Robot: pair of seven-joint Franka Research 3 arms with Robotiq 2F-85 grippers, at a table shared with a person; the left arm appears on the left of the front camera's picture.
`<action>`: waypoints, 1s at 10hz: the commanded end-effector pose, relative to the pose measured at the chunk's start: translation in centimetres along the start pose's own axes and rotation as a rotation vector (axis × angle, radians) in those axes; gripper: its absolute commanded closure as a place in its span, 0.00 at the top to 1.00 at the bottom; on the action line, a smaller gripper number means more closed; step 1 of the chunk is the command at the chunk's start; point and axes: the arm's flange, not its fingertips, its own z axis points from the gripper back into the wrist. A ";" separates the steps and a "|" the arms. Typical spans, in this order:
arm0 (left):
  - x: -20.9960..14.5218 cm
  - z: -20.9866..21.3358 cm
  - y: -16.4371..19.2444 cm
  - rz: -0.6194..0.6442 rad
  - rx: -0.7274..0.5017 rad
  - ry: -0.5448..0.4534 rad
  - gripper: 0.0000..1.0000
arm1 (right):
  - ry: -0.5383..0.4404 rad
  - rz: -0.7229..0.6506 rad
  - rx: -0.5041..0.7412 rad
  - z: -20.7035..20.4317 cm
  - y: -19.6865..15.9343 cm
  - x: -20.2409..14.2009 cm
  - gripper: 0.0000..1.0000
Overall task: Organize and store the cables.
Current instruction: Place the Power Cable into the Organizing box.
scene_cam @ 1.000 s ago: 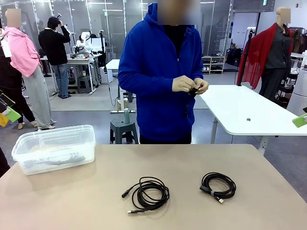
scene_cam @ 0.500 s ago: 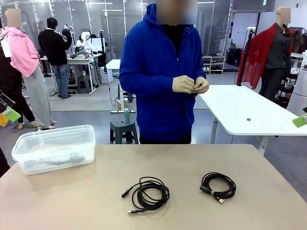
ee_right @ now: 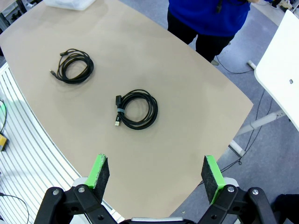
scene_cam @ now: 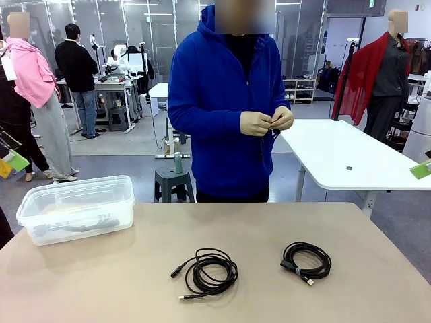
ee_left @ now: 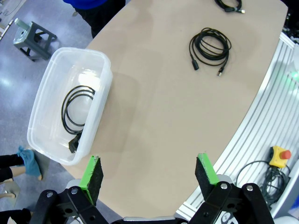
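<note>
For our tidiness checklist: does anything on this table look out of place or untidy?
The larger black coiled cable mid-table is loosely wound, two plug ends straggling out; the smaller black coil beside it is neat.

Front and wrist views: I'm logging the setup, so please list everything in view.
table: 1, beige, centre
bin: 1, clear, table's far left corner
cables: 3, black, two coiled on table, one in bin
stool: 1, grey, beyond table
white table: 1, beyond, right
hands: 2, blue-sleeved, together at person's chest
left claw, right claw: black, green pads, both open above table
</note>
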 end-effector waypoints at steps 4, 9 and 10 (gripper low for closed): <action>0.4 0.1 0.1 0.012 0.007 0.013 1.00 | -0.004 0.005 0.005 0.0 -0.1 -0.1 1.00; 0.4 0.1 0.1 0.012 0.007 0.013 1.00 | -0.004 0.005 0.005 0.0 -0.1 -0.1 1.00; 0.4 0.1 0.1 0.012 0.007 0.013 1.00 | -0.004 0.005 0.005 0.0 -0.1 -0.1 1.00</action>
